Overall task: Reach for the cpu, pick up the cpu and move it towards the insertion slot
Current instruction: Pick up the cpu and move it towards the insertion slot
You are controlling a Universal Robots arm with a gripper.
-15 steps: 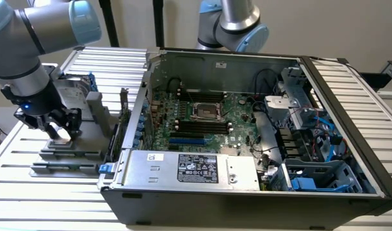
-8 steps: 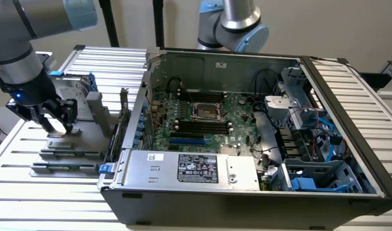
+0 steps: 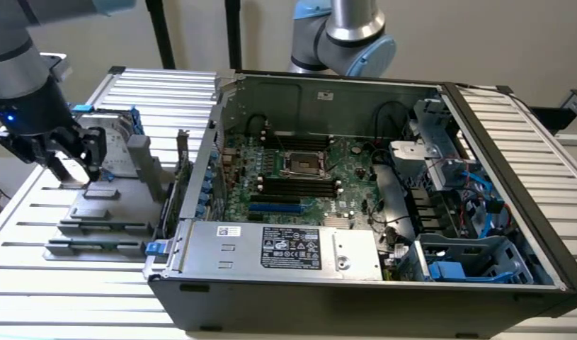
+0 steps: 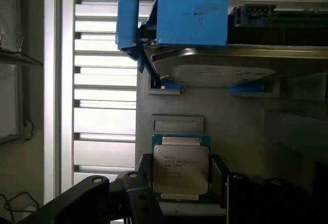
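The cpu [image 4: 180,168] is a small square chip with a silver-grey top and a green rim, held above the grey parts fixture [image 4: 246,131]. My gripper [image 4: 181,175] straddles it, its dark fingers [image 4: 145,170] pressed against two opposite edges of the chip. In the exterior view my gripper [image 3: 76,168] is raised above the fixture [image 3: 109,212] on the exterior view's left, with the chip showing between its fingers. The insertion slot [image 3: 302,164], a shiny square frame with a dark centre, sits on the green board inside the open computer case, well to the exterior view's right of my gripper.
A silver hard drive with a blue frame [image 4: 192,21] stands upright on the fixture just beyond the cpu. An empty recess [image 4: 177,123] lies between them. The case wall [image 3: 212,142] rises between fixture and board. Black memory slots [image 3: 298,188] flank the socket.
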